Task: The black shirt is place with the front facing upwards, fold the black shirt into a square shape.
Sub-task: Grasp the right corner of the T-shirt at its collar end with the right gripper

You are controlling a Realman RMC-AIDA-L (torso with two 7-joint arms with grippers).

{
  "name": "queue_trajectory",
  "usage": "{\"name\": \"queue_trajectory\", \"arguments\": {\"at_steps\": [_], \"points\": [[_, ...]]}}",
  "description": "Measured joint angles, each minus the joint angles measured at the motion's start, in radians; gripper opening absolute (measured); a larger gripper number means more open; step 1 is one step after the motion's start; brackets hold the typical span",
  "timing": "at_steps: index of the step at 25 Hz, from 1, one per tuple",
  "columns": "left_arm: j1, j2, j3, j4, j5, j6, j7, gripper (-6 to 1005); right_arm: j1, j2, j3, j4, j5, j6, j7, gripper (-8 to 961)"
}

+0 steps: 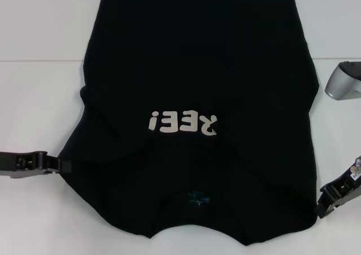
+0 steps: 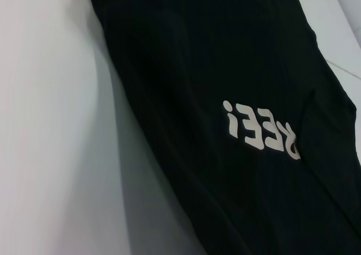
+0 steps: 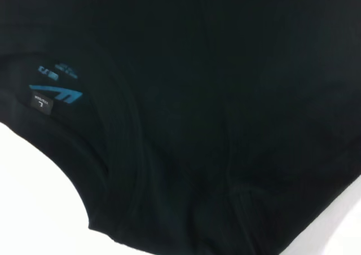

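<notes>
Black shirt point(image 1: 197, 69) fills frame centre on white desk point(image 1: 39, 52); left pincer point(image 1: 56, 165) grasps its lower-left edge, right pincer point(image 1: 327, 201) is closing on its lower-right edge.

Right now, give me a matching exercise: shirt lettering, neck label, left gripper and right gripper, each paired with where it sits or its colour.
Things:
1. lettering
2. neck label
3. left gripper
4. right gripper

Descriptions:
A. at the shirt's near right corner
B. off-white, mid-shirt
C. at the shirt's left edge
D. blue, inside the collar

Pairs: 1-B, 2-D, 3-C, 4-A
</notes>
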State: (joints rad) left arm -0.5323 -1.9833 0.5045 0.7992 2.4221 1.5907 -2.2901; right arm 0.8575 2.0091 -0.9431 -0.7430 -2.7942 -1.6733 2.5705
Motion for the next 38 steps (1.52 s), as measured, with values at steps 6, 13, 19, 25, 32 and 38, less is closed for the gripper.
{"name": "queue_trajectory", "arguments": {"at_steps": [6,13,19,25,32,38], "points": [[0.002,0.001,-0.003,0.0,0.0,0.0,0.01,52,0.007,0.001,0.003,0.0,-0.004,0.0,0.01,58],[0.005,0.003,-0.003,0.0,-0.014,0.018,0.013,51,0.01,-0.005,0.011,-0.004,0.014,-0.017,0.003,48],[0.006,0.003,-0.003,0.0,-0.014,0.047,0.013,51,-0.005,-0.036,0.038,-0.008,0.089,-0.067,-0.017,41],[0.012,0.014,0.0,-0.023,-0.008,0.066,0.014,51,-0.019,-0.06,0.073,-0.01,0.092,-0.079,-0.046,40],[0.006,0.025,0.003,-0.05,-0.012,0.054,0.023,51,-0.007,-0.069,0.064,-0.01,0.086,-0.092,-0.045,94],[0.002,0.026,0.0,-0.051,-0.012,0.047,0.028,51,0.016,-0.051,0.037,-0.026,0.033,-0.122,-0.036,245]]}}
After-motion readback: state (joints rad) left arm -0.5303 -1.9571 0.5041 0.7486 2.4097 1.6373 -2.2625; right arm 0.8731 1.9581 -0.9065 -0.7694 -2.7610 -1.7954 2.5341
